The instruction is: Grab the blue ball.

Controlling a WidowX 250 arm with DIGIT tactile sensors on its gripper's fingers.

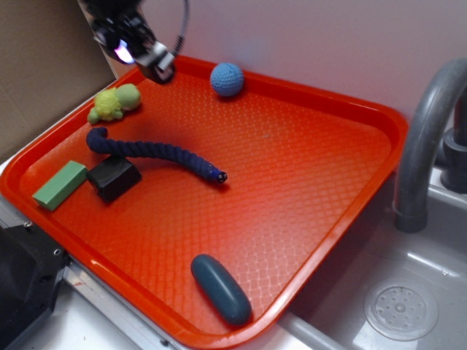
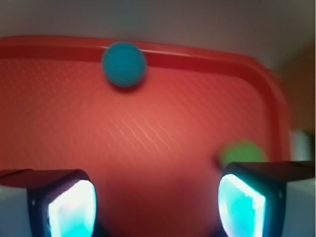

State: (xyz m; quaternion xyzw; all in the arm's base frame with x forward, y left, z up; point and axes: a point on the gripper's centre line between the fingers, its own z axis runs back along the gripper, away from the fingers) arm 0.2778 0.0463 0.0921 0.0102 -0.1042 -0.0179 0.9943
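Nearest the camera lies the capsule (image 1: 221, 289), dark teal and smooth, at the tray's six o'clock, just inside the front rim. The tray (image 1: 328, 197) is red with a waffled floor and sits beside a sink (image 1: 408, 292), whose grey faucet (image 1: 427, 138) arches up at three o'clock.

Going left to right across the tray: a green block (image 1: 60, 184) at nine o'clock, with a black block (image 1: 114, 178) just beside it. A navy rope (image 1: 157, 152) snakes from above the black block toward the tray's centre. At ten o'clock sits a yellow-green plush (image 1: 114, 103).

The gripper (image 1: 146, 57) hangs over the tray's eleven o'clock corner, between the plush and the ball. In the wrist view its two lit fingers (image 2: 71, 207) stand wide apart with nothing but bare tray between them.

The ball (image 1: 227, 79), light blue and knitted, rests at twelve o'clock, right against the back rim. The wrist view, though blurred, shows it (image 2: 124, 64) ahead of the fingers at the far rim, with the plush (image 2: 242, 154) off at four o'clock.
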